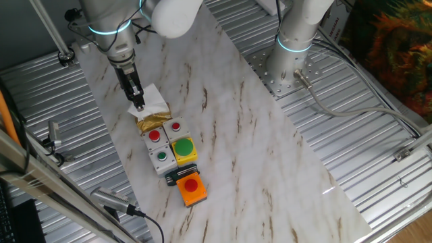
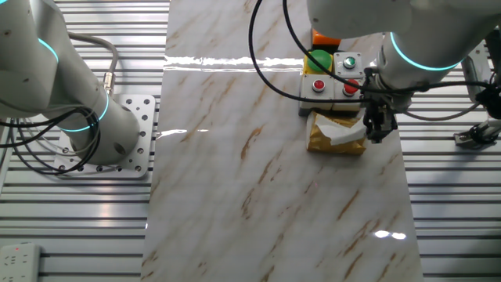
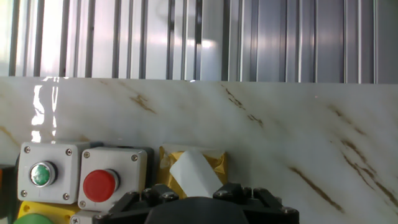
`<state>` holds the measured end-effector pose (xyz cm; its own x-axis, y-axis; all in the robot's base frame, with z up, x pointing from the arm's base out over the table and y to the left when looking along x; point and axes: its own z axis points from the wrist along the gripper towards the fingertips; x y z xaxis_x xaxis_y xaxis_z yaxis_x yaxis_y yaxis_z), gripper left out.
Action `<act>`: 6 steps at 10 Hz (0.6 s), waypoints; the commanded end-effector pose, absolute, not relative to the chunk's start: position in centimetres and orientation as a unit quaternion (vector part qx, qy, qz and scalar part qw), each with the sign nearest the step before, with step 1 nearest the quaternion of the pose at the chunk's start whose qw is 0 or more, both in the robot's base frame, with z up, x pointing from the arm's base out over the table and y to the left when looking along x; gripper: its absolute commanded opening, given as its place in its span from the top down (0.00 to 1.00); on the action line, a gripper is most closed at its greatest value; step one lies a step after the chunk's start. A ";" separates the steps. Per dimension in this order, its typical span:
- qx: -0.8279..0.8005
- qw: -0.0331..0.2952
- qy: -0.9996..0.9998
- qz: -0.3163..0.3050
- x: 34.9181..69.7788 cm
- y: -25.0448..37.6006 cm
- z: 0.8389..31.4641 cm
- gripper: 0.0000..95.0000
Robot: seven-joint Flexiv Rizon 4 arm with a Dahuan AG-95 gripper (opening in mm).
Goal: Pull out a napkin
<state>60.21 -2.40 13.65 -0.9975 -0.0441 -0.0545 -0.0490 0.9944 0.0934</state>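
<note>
Beside the grey button boxes (image 1: 162, 142), the tool (image 1: 138, 104) hovers above the napkin (image 1: 152, 100) (no readable writing) over the gold packet (image 1: 152, 121).

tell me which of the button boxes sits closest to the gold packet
The grey box with the red button, at the end of the cluster, sits closest to the gold packet. The green-button, yellow and orange boxes lie farther down the cluster.

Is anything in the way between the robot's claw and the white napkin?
Nothing visible blocks it. The gripper is right at the napkin, which sticks out of the gold packet. The button boxes sit beside the packet, on its other side.
</note>
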 end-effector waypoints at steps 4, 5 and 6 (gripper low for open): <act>-0.026 0.028 0.998 0.049 60.1 -2.4 13.6 1.00; -0.026 0.028 0.998 0.049 60.1 -2.4 13.6 1.00; -0.027 0.027 0.998 0.049 60.1 -2.4 13.6 1.00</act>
<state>60.11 -2.36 13.66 -0.9969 -0.0523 -0.0582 -0.0577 0.9938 0.0949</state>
